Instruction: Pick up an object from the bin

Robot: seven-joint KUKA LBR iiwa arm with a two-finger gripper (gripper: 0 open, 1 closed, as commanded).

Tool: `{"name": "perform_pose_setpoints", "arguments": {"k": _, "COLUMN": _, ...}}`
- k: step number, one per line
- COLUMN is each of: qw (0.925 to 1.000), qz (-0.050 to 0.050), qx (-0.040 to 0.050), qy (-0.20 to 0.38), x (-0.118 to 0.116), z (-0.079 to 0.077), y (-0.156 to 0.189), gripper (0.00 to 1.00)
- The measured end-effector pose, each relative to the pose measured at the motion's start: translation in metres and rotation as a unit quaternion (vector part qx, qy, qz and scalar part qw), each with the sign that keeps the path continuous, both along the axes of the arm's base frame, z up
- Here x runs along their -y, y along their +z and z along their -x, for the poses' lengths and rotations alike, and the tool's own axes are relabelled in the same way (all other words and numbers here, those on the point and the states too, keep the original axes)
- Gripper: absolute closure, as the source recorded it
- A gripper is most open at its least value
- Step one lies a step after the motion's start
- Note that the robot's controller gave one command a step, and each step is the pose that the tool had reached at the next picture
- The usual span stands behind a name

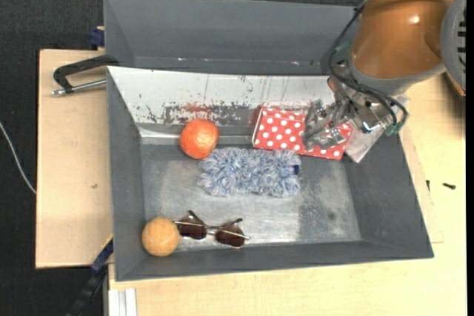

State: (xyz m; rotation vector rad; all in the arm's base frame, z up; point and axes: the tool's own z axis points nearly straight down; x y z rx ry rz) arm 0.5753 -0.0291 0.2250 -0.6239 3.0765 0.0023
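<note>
- Your arm reaches in from the right, its orange wrist cover [400,29] above the far right corner of the grey metal bin [222,26].
- Your gripper [326,131] sits low over the right end of a flat red package with white dots [285,131], which lies against the back wall, right of centre.
- You cannot tell from this view whether the gripper is wide or narrow, or whether it grips the package.
- Just left of the package, an orange round fruit [198,139] rests by the back wall.
- In front of both, mid-floor, lies a fluffy blue-grey cloth [248,172], touching the fruit and the package's near edge.
- Along the near wall you have dark sunglasses [213,231], lenses red-brown.
- A paler orange ball [161,236] sits just beside their left end, in the near left corner.
</note>
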Motion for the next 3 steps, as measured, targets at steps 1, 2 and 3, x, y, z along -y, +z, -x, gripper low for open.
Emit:
{"name": "perform_pose_setpoints", "arguments": {"k": 1, "qw": 0.9995, "qz": 0.0, "qx": 0.0003, "qy": 0.033, "x": -0.0246, "z": 0.0018, "y": -0.1066, "gripper": 0.0}}
{"name": "perform_pose_setpoints", "arguments": {"k": 2, "qw": 0.9994, "qz": 0.0, "qx": 0.0008, "qy": 0.033, "x": -0.0245, "z": 0.0015, "y": -0.1063, "gripper": 1.0}}
{"name": "perform_pose_setpoints", "arguments": {"k": 3, "qw": 0.9994, "qz": 0.0, "qx": 0.0008, "qy": 0.033, "x": -0.0246, "z": 0.0015, "y": -0.1062, "gripper": 1.0}}
